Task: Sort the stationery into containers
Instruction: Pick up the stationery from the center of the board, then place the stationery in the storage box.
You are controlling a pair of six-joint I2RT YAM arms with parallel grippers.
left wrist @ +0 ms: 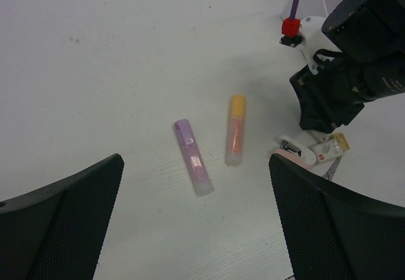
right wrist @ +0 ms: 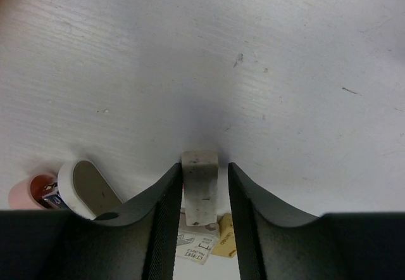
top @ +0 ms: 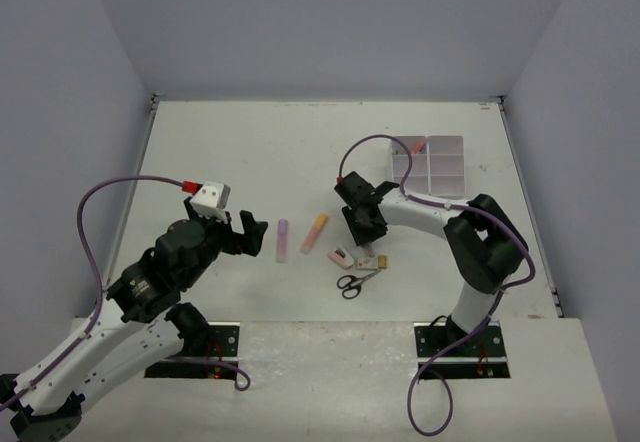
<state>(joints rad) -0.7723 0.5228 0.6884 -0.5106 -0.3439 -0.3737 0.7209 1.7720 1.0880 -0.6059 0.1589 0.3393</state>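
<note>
Dark print on white eraser sleeve [right wrist: 193, 247] (partly hidden), too blurred to read

- Top view: I'm looking steeply down from high behind the rig, far off, with the whole desk [top: 250, 152] in shot.
- Left wrist: raised and tilted down past the left fingers [left wrist: 63, 223]. The lilac highlighter [left wrist: 193, 157] and orange highlighter [left wrist: 235, 131] show here and from above.
- Right wrist: low over the desk, very close, with the right fingers [right wrist: 158, 223] either side of a grey eraser [right wrist: 200, 188].
</note>
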